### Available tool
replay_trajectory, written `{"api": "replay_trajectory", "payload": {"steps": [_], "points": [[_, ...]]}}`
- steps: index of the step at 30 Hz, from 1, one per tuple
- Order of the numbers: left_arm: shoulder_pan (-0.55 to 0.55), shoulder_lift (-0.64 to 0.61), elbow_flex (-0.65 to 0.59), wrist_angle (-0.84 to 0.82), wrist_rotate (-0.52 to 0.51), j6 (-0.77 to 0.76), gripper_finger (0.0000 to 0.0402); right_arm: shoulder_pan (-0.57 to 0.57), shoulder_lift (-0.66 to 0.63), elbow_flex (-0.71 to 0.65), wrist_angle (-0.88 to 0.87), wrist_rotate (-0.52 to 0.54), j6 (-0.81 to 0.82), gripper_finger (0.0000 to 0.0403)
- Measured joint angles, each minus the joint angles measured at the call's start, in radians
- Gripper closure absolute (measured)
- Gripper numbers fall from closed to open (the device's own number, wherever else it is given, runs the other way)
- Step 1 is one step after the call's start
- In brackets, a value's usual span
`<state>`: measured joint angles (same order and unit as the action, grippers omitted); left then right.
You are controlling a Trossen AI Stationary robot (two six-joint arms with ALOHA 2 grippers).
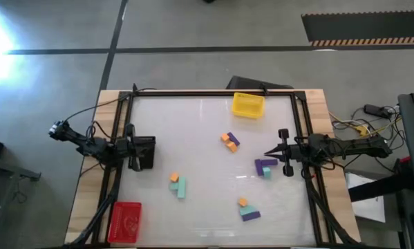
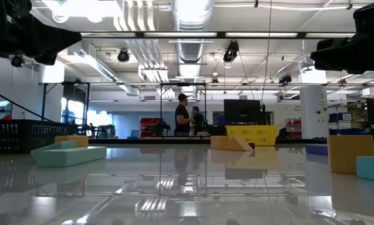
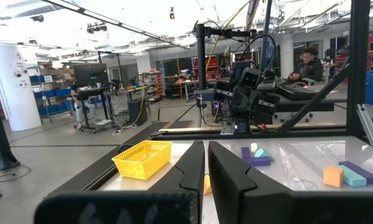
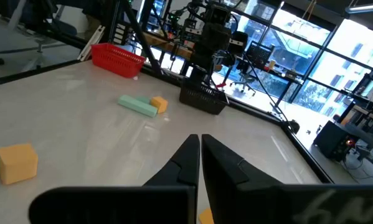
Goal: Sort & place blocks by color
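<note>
Small blocks lie scattered on the white table. An orange and purple pair [image 1: 229, 141] sits at the centre. A purple bar with a teal piece [image 1: 265, 167] lies just below my right gripper [image 1: 268, 153]. An orange cube beside a teal bar [image 1: 178, 185] lies left of centre. An orange, teal and purple cluster [image 1: 247, 209] sits near the front edge. My right gripper [image 4: 200, 155] is shut and points toward the table's left. My left gripper [image 3: 206, 167] is shut at the table's left side by the black tray [image 1: 146, 153]. Neither gripper touches a block.
A yellow tray [image 1: 248, 105] stands at the far edge and a red tray [image 1: 126, 221] at the near left corner. A black frame rail [image 1: 213, 92] runs round the table. Open tabletop lies between the block groups. People sit and stand in the room beyond the table [image 2: 183, 115].
</note>
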<state>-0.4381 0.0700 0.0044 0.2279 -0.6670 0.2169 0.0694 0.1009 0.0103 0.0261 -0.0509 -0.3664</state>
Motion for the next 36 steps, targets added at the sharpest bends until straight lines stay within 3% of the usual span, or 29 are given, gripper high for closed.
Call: {"api": "replay_trajectory", "payload": {"steps": [11,15,30,33,36], "points": [[0.000,0.000,0.000,0.001,0.000,0.009,0.0395,0.000,0.000,0.000,0.000,0.000,0.000,0.0394],[0.000,0.001,0.000,0.069,0.009,0.040,0.0395,0.000,0.000,0.000,0.009,0.000,0.009,0.0394],[0.000,0.006,0.000,0.374,0.017,-0.160,0.0395,0.000,0.000,0.000,0.096,-0.001,0.548,0.0394],[0.000,0.008,0.000,0.433,0.017,-0.160,0.0395,0.000,0.000,0.000,0.095,0.000,0.593,0.0394],[0.000,0.012,0.003,0.495,0.017,-0.190,0.0395,0.000,0.000,0.000,0.138,0.022,0.513,0.0394]]}}
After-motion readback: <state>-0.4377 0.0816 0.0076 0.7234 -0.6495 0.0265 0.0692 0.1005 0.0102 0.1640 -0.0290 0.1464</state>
